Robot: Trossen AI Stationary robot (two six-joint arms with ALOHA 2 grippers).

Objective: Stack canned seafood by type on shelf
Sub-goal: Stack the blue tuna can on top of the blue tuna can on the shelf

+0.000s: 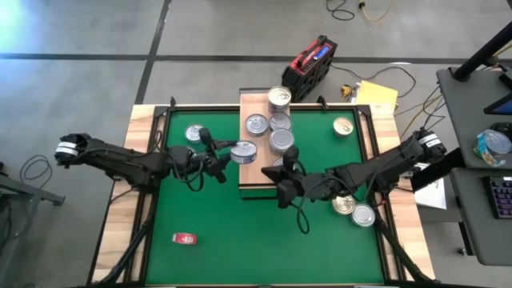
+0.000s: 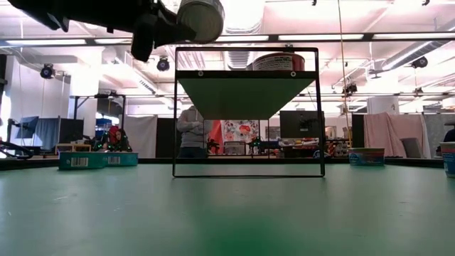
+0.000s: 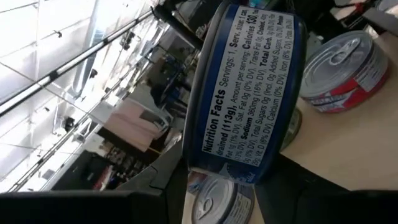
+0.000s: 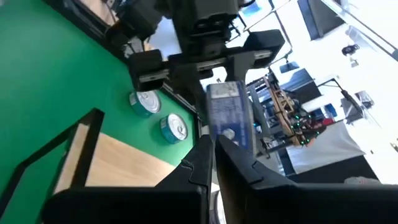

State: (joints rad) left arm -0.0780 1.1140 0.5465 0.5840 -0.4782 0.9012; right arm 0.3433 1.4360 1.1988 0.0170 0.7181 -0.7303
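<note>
Left tool (image 1: 226, 158) holds blue-labelled, silver-lidded can (image 1: 244, 151).

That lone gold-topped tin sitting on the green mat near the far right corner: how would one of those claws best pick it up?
The gold-topped tin lies flat, lid up, with open mat all around. Probably best to come straight down from above and pinch its round side wall across the middle: the lid is too flat to grab. The right gripper is nearer and shut; it would need to open first.
</note>
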